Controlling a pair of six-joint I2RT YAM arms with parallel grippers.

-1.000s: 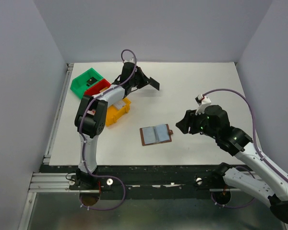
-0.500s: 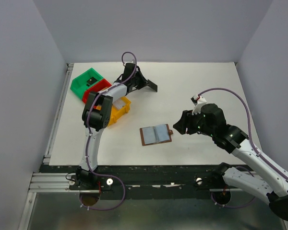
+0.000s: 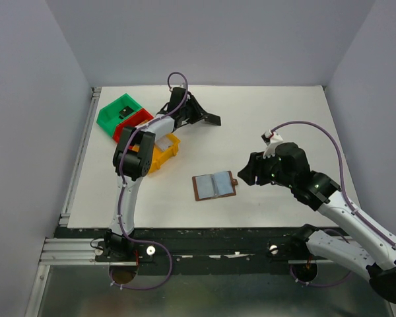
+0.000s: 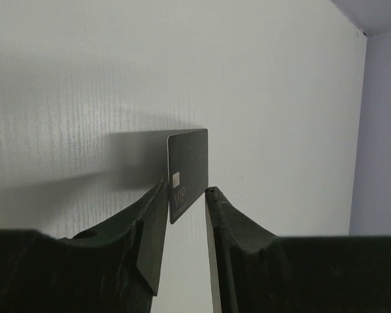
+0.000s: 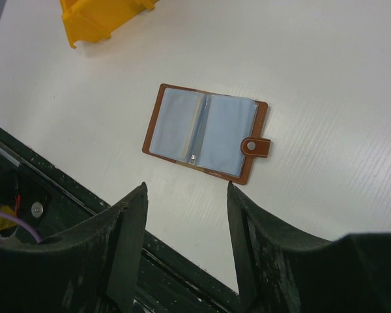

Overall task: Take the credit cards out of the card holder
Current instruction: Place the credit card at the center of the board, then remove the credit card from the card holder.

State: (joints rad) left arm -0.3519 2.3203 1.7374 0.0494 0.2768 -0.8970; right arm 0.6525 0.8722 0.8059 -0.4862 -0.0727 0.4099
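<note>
Ribbed white table (image 4: pixel 280 78), thin glossy black card (image 4: pixel 189 156)

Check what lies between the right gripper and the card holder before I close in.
Nothing but bare white table. The right wrist view shows the card holder lying open ahead of the right gripper, with nothing in the gap.

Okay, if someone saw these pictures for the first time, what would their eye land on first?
Probably the black card poking out between the left gripper's parted fingers, over the far half of the table. Next comes the brown card holder, lying open near the front edge with the open right gripper beside it. A green bin, red bin and yellow bin cluster at far left.
</note>
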